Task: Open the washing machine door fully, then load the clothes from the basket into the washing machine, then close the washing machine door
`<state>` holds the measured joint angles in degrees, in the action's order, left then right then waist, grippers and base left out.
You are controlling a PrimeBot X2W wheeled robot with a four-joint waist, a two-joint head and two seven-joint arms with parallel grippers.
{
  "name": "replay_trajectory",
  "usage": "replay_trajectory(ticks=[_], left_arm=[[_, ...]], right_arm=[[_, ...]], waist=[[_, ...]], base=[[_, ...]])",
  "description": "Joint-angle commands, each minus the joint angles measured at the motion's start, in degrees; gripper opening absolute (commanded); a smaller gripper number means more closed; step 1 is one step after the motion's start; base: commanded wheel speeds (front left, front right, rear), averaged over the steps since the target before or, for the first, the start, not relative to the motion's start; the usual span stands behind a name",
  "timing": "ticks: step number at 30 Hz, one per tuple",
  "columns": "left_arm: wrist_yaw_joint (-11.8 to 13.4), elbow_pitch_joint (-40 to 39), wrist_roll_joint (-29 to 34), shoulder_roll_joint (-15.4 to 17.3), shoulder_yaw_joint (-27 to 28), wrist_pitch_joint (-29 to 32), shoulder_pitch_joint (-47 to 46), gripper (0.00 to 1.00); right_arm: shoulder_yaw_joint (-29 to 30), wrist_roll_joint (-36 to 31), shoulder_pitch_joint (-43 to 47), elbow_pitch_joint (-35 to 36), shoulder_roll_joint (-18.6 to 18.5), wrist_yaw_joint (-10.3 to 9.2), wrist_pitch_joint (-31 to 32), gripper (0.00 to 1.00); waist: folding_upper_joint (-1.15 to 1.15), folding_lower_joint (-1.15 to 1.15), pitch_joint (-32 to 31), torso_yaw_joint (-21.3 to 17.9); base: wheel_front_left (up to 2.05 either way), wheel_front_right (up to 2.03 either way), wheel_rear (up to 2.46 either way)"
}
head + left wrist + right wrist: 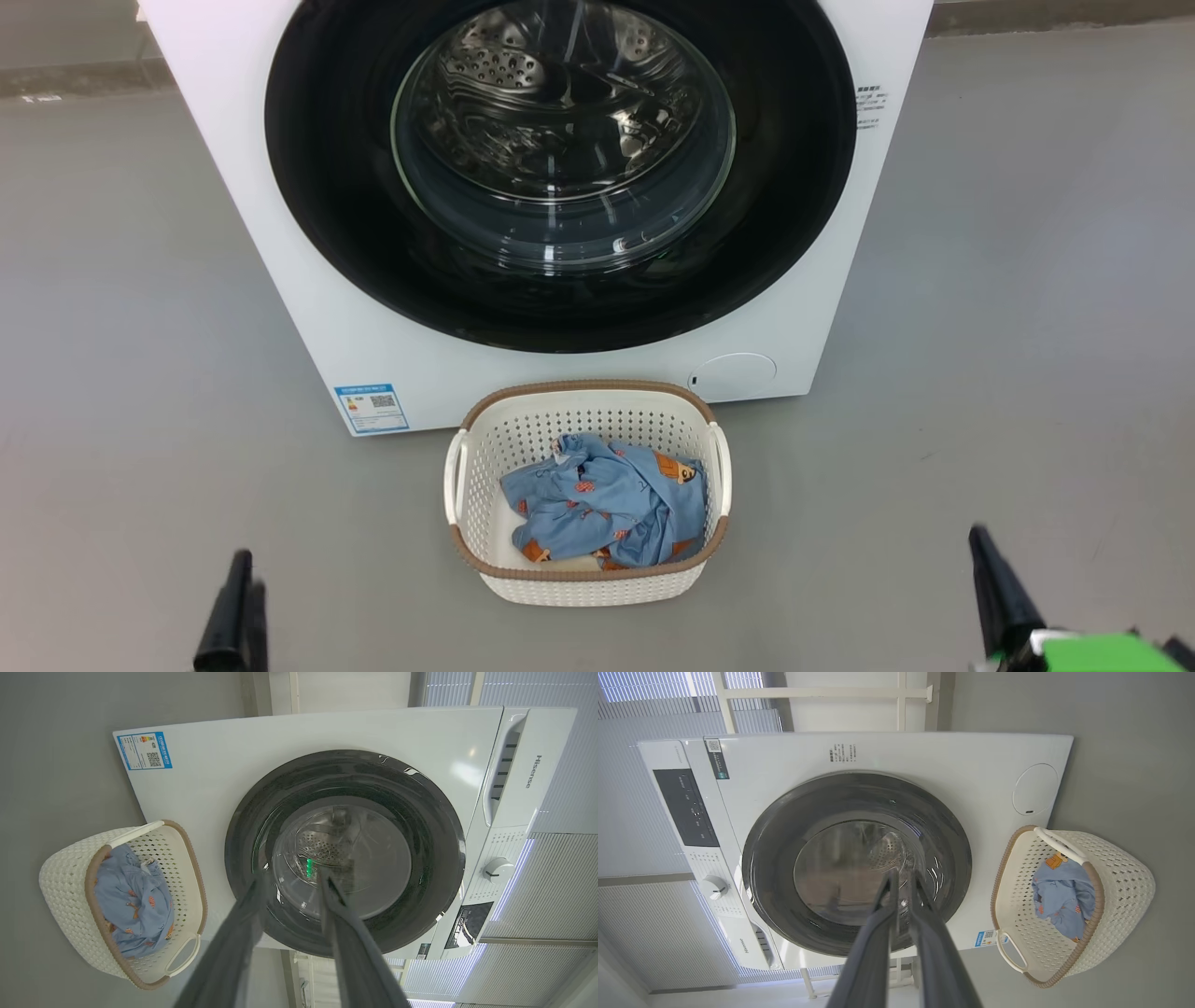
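**Black glossy door shut, laundry sitting in the basket**

So in the head view the washing machine point(280, 308) takes up the top middle of the frame. The washing machine door point(327, 187) sits flush against the white front, and you can see the steel drum point(560, 121) through the glass porthole. The blue energy sticker point(372, 408) is at the machine's lower left corner and the round flap point(738, 373) is low on the right.

The basket point(588, 385) is on the grey floor point(140, 373) at lower centre, just in front of the machine. The clothes point(607, 504) are bunched up inside it, blue printed fabric with a bit of cream peeking out near the front edge.

The left gripper point(292, 877) is at the bottom left of the head view. Its wrist view shows the jaws clearly spread with nothing between them. The right gripper point(904, 877) is at the bottom right, and its jaws are barely parted, just a narrow slit, also holding nothing. Both are well apart from the basket and the door.
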<state>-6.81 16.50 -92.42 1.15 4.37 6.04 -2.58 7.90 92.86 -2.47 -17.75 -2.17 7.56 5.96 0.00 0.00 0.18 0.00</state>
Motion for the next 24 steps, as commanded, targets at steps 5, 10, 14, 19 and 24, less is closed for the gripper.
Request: replay_trajectory(ticks=[5, 10, 14, 19, 24], left_arm=[[-0.01, 0.03, 0.17, -0.1, -0.51, -0.66, -0.06, 1.0], [-0.04, -0.3, 0.33, -0.02, -1.09, -1.46, -0.44, 1.0], [-0.06, -0.6, 0.48, 0.04, -1.52, -2.11, -0.79, 1.0], [-0.09, -0.91, 0.77, 0.18, -2.04, -2.94, -1.21, 1.0], [-0.12, -1.19, 1.82, 0.5, -2.71, -3.85, -1.6, 1.0]], right_arm=[[0.0, -0.26, 0.04, -0.12, -0.01, 0.0, -0.35, 1.0], [-0.05, -0.53, -0.18, 0.31, -0.21, -0.01, -0.8, 1.0], [-0.14, -0.74, -0.39, 0.7, -0.39, -0.01, -1.19, 1.0], [-0.36, -1.18, -0.66, 1.17, -0.74, -0.01, -1.78, 1.0], [-0.85, -1.99, -0.89, 1.58, -1.26, -0.01, -2.65, 1.0]], waist=[[0.0, 0.06, -0.01, 0.01], [0.0, 0.05, -0.07, 0.03], [0.0, 0.01, 0.04, 0.05], [0.0, 0.0, 0.06, 0.07], [0.0, 0.0, 0.08, 0.08]], base=[[0.0, 0.0, 0.0], [0.0, 0.0, 0.0], [0.0, 0.0, 0.0], [0.0, 0.0, 0.0], [0.0, 0.0, 0.0]])
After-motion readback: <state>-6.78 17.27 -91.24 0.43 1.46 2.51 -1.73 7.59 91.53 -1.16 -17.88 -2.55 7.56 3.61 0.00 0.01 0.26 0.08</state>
